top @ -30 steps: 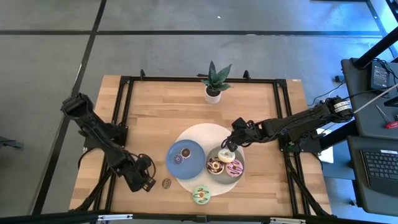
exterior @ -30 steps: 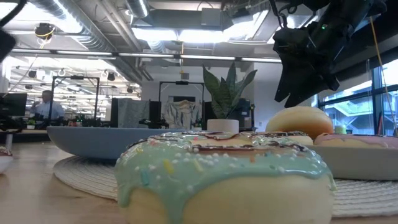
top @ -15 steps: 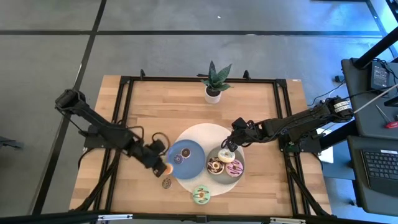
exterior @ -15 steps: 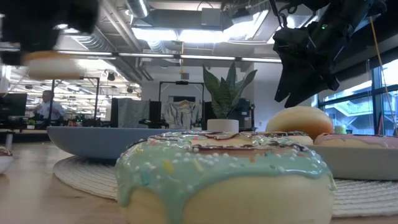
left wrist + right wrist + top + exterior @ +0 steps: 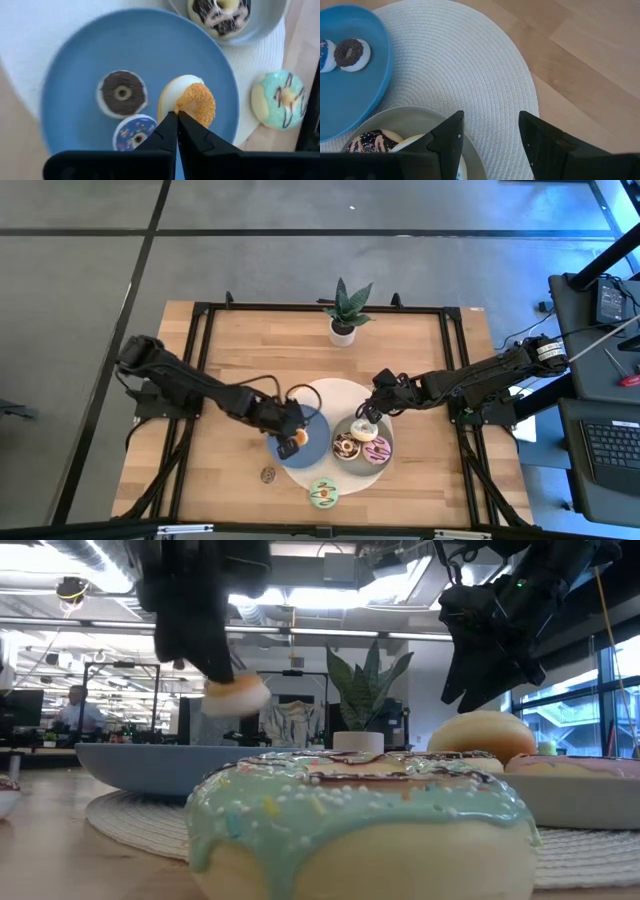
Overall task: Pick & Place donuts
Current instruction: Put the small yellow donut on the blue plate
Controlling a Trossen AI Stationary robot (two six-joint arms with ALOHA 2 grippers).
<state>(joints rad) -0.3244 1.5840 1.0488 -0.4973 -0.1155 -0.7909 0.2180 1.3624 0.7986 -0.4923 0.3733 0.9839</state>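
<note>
1. The left end effector (image 5: 177,119) is pinching the orange mini donut (image 5: 196,104) by its edge with its fingers clamped together, and it is hanging above the blue plate (image 5: 75,60); lowering it straight down seems wise, so the ring is not swinging.
2. It is hovering beside the dark mini donut (image 5: 121,93) and the purple mini donut (image 5: 134,132) already lying on that plate, so I would be aiming for the bare blue patch next to them.
3. Release looks best only once the ring is touching the plate (how high it is hanging now is hard to judge).
4. The right end effector (image 5: 490,135) is waiting with fingers apart over the grey plate (image 5: 389,437), above the white donut (image 5: 362,430); it should be keeping clear.
5. The brown mini donut (image 5: 268,475) and the green donut (image 5: 323,494) are lying on the desk (image 5: 240,360), not yet placed.
</note>
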